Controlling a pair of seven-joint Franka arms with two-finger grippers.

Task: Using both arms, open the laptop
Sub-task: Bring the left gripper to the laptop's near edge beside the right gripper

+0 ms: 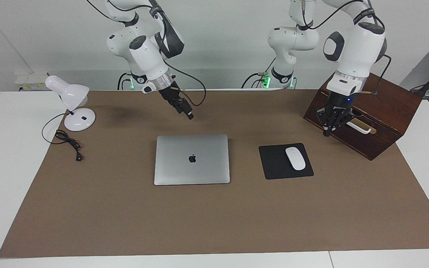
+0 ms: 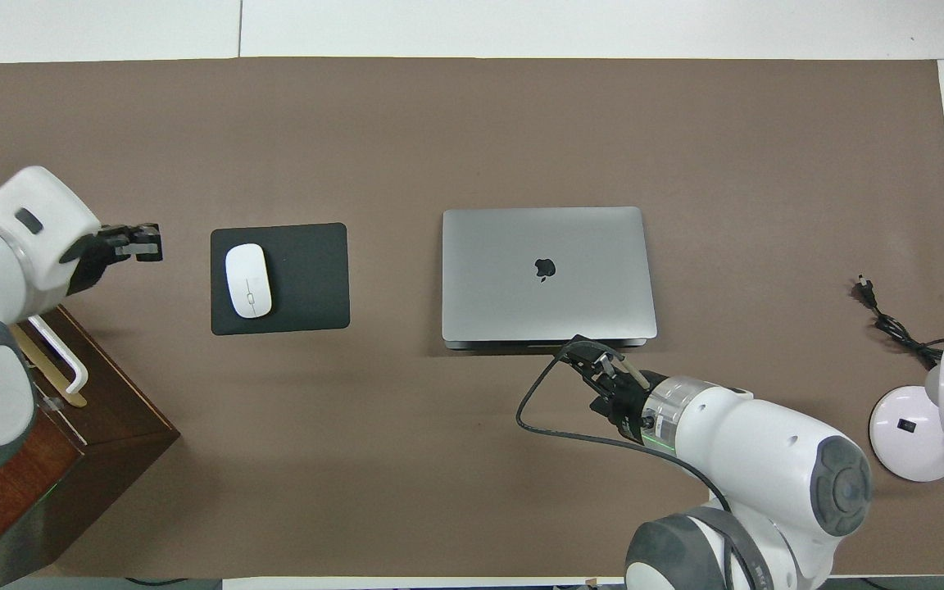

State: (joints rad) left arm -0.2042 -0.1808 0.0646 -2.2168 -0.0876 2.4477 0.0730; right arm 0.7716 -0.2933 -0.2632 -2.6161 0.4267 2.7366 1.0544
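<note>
1. Zero progress on the opening: the laptop (image 1: 192, 159) lies flat with its lid fully shut, at the middle of the brown mat (image 1: 125, 216), beside the mouse pad (image 1: 274, 163) on the side toward the right arm's end.
2. Right gripper (image 1: 189, 114) hangs tilted in the air over the mat, just off the laptop edge that is nearest the robots, not touching it. Whether its fingers are spread or pressed together, cannot tell.
3. Left gripper (image 1: 329, 128) waits up in the air over the mat in front of the wooden box (image 1: 385, 123), well apart from the laptop. Finger state: shut.
4. Left to do, by my read: both grippers must reach the laptop, one to hold the base down, one to lift the lid edge. All of it remains.
5. Laptop: thin, flat, silver-grey metal, rounded corners, dark apple logo on the lid. Smooth finish, likely slippery for a pinch on the thin edge.
6. Mouse pad: black, matte, rectangular, with a glossy white oval mouse (image 1: 295, 158) on it.
7. Box: dark polished wood, sloped face, pale handle.
8. Desk lamp (image 1: 73, 108): white, round base, domed shade, black cord (image 1: 67, 141) coiled loose, at the right arm's end.
</note>
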